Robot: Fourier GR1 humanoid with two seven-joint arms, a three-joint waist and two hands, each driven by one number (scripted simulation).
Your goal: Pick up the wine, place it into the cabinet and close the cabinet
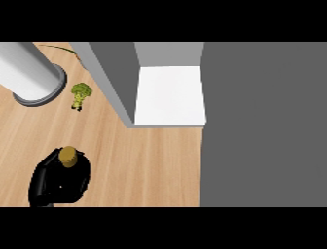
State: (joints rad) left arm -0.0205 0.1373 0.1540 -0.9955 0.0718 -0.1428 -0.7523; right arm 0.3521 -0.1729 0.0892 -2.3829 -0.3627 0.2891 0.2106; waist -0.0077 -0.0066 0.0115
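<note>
Left robot hand (57,180) curled round wine (68,156) | cabinet (168,95) open

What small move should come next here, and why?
Probably lift the wine and carry it right toward the open cabinet. The left hand is curled round the bottle, and the white shelf inside shows nothing on it.

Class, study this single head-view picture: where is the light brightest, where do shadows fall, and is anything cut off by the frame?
Head view: brightest on the white cabinet shelf; the grey cabinet door is flat and even, without glare. The left hand, curled round the wine bottle, is very dark, hiding finger detail. Only faint shade shows beside the broccoli. The white cylinder is cropped at the upper left.
</note>
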